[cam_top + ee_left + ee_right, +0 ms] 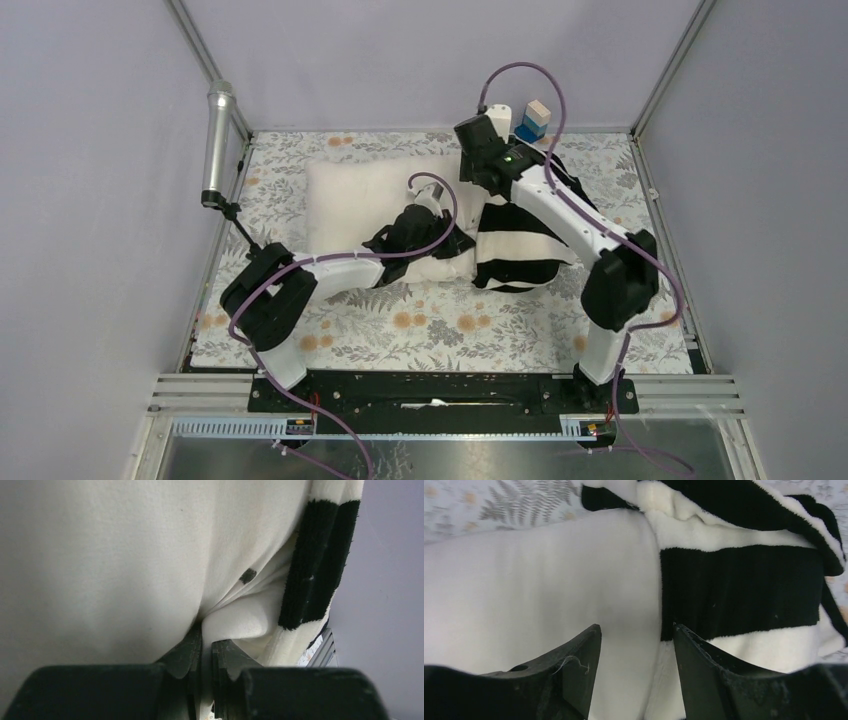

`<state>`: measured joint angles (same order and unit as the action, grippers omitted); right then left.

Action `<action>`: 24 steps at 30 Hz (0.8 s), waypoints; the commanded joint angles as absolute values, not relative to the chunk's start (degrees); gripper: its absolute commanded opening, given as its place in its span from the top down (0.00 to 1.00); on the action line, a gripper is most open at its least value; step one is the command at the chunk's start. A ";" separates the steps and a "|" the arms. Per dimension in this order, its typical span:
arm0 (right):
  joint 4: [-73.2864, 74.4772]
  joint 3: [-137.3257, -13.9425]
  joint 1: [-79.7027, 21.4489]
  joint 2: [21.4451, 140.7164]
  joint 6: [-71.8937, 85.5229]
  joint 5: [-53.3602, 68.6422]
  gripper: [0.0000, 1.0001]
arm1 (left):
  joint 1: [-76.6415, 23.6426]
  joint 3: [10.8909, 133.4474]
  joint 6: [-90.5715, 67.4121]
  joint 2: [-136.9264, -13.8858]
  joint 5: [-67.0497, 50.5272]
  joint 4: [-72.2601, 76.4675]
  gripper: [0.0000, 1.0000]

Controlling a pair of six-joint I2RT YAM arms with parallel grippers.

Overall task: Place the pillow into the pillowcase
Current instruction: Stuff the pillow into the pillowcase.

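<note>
On the floral cover, the pillow [350, 200] lies with its right end inside the pillowcase [520, 250] and its left half bare. The left gripper [206, 635] pinches a cream fold, seemingly the case's hem. The right gripper [636, 628] gapes over the mouth's far side. Sleeving is midway, and next the hem needs regripping and drawing leftward.

A floral table covering [440, 330] lies spread flat. At ten o'clock, a silver cylinder [217, 140] stands beside the frame post [205, 60]. At one o'clock sits a small blue-and-white box [534, 120].
</note>
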<state>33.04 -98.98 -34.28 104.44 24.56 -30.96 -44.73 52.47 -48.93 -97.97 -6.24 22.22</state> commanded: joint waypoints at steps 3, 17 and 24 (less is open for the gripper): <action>39.84 -110.10 -33.03 110.92 19.80 -43.73 0.40 | -45.42 48.60 -49.10 -97.57 -6.17 16.67 1.00; 40.69 -113.35 -30.49 116.87 17.46 -40.46 0.50 | -45.96 46.30 -48.28 -96.64 -6.42 17.87 1.00; 49.31 -129.28 -30.48 123.33 17.60 -38.89 0.95 | -46.90 44.33 -46.48 -96.51 -8.10 20.29 1.00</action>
